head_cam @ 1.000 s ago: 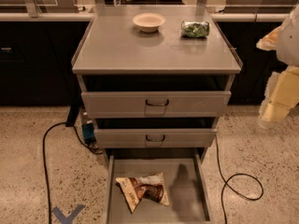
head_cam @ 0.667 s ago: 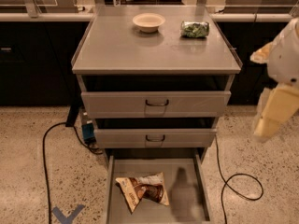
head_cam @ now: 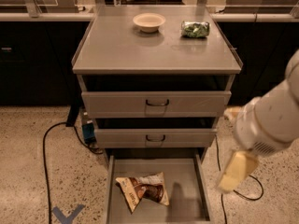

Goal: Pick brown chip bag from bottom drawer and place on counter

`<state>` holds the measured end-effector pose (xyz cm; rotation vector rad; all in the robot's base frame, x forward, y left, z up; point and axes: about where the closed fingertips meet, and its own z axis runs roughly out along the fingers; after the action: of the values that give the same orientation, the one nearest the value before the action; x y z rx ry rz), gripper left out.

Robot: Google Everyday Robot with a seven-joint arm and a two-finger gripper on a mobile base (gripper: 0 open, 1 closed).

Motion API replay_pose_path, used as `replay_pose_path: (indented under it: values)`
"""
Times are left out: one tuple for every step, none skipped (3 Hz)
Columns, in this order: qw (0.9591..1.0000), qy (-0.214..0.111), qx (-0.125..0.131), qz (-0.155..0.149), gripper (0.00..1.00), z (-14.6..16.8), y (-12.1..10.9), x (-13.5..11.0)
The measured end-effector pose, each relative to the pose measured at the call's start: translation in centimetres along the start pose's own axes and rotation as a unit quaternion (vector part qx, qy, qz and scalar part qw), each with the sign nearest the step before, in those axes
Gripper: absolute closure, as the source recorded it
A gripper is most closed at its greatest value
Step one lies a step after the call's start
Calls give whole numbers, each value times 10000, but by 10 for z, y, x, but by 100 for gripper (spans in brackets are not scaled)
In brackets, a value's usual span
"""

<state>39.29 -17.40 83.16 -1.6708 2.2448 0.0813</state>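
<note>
Wrinkly cream-and-dark-brown foil chip bag [head_cam: 142, 190] lies flat on the left half of the pulled-out shallow grey metal bottom drawer [head_cam: 187, 197], untouched. Its light lettering isn't readable. Cream-coloured gripper [head_cam: 235, 172] hangs right of the drawer, outside its wall; jaws apart. Step, I'd say: approach. Next needs a shift left towards the bag, then descent. Grey metal table [head_cam: 117, 45] above holds a pale bowl [head_cam: 149, 22] and a silver-and-green can on its side.
</note>
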Motion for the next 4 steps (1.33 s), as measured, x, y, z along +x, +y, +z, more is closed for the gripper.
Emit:
replay_pose_path:
  values:
    - [9957, -212, -737, 520, 0, 96, 40, 21]
    - [9858, -385, -1448, 754, 0, 178, 64, 42]
    - [9858, -385, -1448, 754, 0, 178, 64, 42]
    - [9826, -642, -1557, 787, 0, 215, 70, 39]
